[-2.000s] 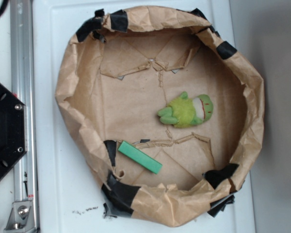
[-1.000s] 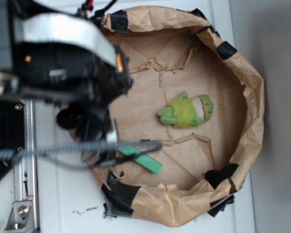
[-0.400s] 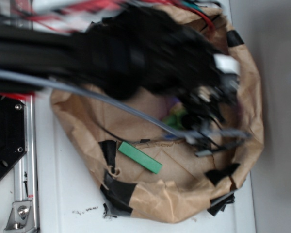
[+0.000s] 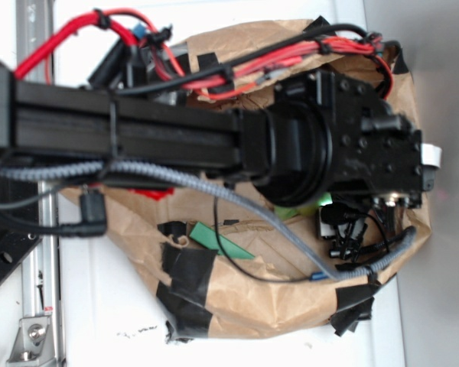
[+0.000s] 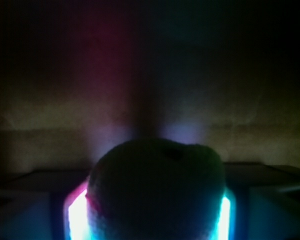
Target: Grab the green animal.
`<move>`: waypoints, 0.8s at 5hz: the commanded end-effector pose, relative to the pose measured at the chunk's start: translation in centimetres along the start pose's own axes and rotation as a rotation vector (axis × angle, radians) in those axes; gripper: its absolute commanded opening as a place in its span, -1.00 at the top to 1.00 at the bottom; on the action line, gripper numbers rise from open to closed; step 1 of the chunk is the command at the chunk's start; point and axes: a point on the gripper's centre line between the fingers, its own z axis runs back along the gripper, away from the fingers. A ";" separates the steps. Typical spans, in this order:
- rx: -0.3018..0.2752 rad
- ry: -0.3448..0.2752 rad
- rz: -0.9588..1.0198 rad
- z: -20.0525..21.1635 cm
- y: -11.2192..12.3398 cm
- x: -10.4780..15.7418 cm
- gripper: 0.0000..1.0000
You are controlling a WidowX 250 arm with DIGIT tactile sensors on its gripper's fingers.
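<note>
The black arm (image 4: pixel 138 138) reaches in from nine o'clock across the paper-lined basket (image 4: pixel 237 306), its wrist housing covering the middle and the three o'clock side of the floor; red and black cables loop over it toward twelve o'clock. In the exterior view the green animal (image 4: pixel 297 212) shows only as a thin lime sliver under the lower edge of the wrist, near the centre of the basket. The flat green block (image 4: pixel 214 241) lies on the floor toward seven o'clock, apart from the animal, crossed by a thin black wire. In the wrist view the animal (image 5: pixel 155 195) is a dark rounded mass at six o'clock, flanked by the gripper (image 5: pixel 150 210), whose glowing fingers (image 5: pixel 76 212) sit just beside its flanks; whether they are closed on it or only bracketing it cannot be told.
</note>
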 end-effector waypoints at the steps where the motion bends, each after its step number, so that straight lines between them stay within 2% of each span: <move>1: 0.070 -0.072 -0.160 10.0 0.9 -2.9 1.00; 2: 0.085 -0.100 -0.094 15.1 2.3 -5.6 1.00; 3: 0.083 -0.204 -0.013 19.3 2.6 -6.7 1.00; 4: 0.083 -0.177 -0.010 18.5 2.5 -6.7 1.00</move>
